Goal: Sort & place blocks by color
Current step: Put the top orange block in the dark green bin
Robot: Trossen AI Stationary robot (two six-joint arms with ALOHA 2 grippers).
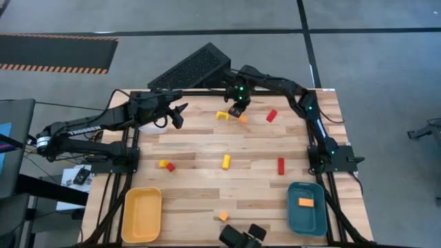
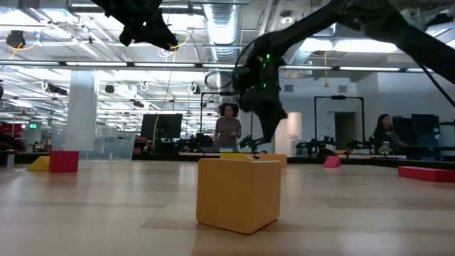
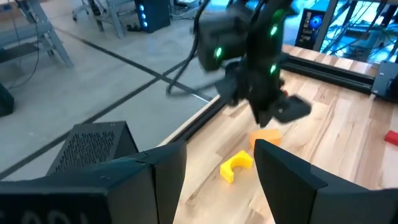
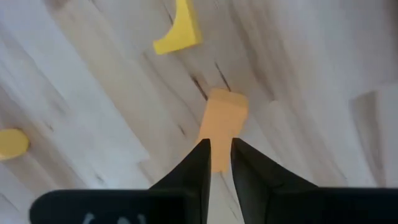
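Note:
My right gripper reaches to the table's far edge and hovers just above an orange block that lies flat on the wood. Its fingers are almost together, with only a slit between them. A yellow arch lies beside that block, on the side toward the table's left edge. My left gripper is open in the air near the far left corner. Also on the table are a red block, a red bar, a yellow bar, a small yellow and red pair and an orange cube.
A yellow tray sits at the near left. A teal tray at the near right holds one orange block. A black perforated box lies beyond the far edge. People stand in the room behind the table.

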